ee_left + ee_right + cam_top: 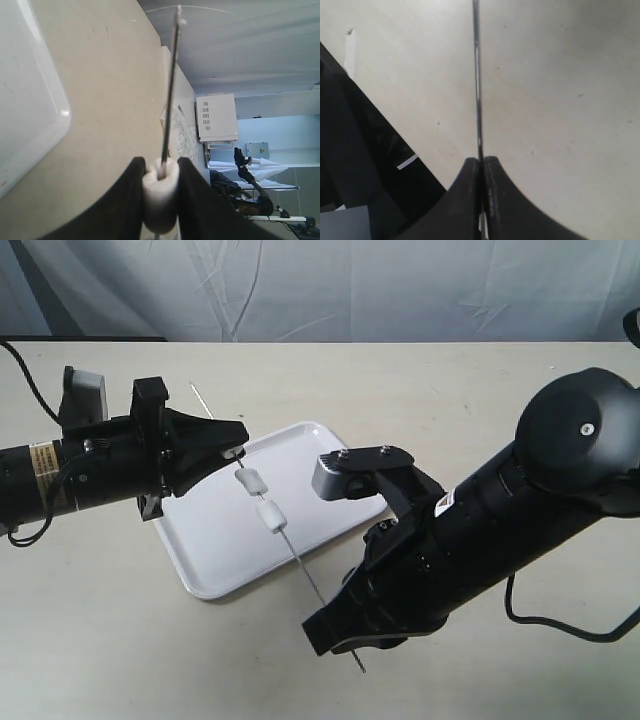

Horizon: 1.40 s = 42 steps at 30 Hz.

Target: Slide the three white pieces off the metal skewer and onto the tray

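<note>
The metal skewer (303, 567) slants over the white tray (205, 545), from the far left toward the near right. My left gripper (236, 451) is shut on one white piece (161, 192), with the skewer (170, 90) running out of its hole. Two more white pieces (250, 481) (271, 515) sit on the rod just below it, above the tray. My right gripper (481, 161) is shut on the skewer (477, 75) near its lower end. In the exterior view its fingers show at the near end of the right arm (400, 590).
The tray lies on a beige table (450, 380) with a grey cloth backdrop behind. The bulky right arm covers the front right of the table. A black cable (25, 375) runs at the far left. The tray's corner (30, 110) shows beside my left fingers.
</note>
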### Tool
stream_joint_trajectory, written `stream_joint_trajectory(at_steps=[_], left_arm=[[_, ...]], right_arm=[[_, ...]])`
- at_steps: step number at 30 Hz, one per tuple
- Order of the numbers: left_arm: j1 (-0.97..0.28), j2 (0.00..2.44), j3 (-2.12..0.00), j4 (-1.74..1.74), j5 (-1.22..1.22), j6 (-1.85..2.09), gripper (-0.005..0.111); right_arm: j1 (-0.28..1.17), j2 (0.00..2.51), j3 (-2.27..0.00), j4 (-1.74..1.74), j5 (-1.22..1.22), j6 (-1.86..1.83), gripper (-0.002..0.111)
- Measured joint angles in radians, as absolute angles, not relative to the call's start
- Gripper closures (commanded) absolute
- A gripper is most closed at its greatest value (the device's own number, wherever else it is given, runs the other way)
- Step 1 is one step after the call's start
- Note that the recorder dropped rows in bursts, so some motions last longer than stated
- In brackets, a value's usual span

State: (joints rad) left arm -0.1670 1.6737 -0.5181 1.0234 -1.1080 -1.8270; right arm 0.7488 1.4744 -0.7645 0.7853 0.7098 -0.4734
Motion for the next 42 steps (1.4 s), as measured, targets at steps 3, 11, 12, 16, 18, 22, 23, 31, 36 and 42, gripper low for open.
stream_joint_trajectory(at_steps=[3, 11, 12, 16, 18, 22, 23, 31, 36, 42], left_arm=[[-0.167, 1.674, -0.518, 1.023, -1.108, -1.824, 0.089], [-0.167, 1.674, -0.518, 1.021, -1.108, -1.795, 0.107], [-0.167, 1.674, -0.518, 1.021, -1.108, -1.788, 0.107], [-0.167, 1.674, -0.518, 1.021, -1.108, -1.777, 0.107], [-0.167, 1.674, -0.518, 1.021, -1.110, -1.775, 0.107], [-0.174, 1.675, -0.518, 1.031, -1.112, -1.773, 0.107], [-0.174, 1.675, -0.516, 1.034, -1.112, -1.771, 0.107], [-0.178, 1.675, -0.512, 1.013, -1.108, -1.733, 0.107], [-0.178, 1.675, -0.516, 0.991, -1.089, -1.724, 0.107], [-0.178, 1.675, -0.554, 0.973, -1.073, -1.722, 0.107]], right_arm=[[0.749, 1.474, -0.764, 0.785, 0.710, -0.473, 0.109], [0.749, 1.474, -0.764, 0.785, 0.710, -0.476, 0.109], [0.749, 1.474, -0.764, 0.785, 0.710, -0.476, 0.109], [0.749, 1.474, -0.760, 0.785, 0.712, -0.476, 0.109], [0.749, 1.472, -0.749, 0.785, 0.702, -0.476, 0.109], [0.749, 1.467, -0.705, 0.791, 0.668, -0.484, 0.109], [0.749, 1.465, -0.693, 0.794, 0.659, -0.486, 0.109], [0.749, 1.405, -0.628, 0.813, 0.635, -0.510, 0.109], [0.749, 1.383, -0.621, 0.815, 0.633, -0.510, 0.109], [0.749, 1.379, -0.603, 0.821, 0.631, -0.510, 0.109]])
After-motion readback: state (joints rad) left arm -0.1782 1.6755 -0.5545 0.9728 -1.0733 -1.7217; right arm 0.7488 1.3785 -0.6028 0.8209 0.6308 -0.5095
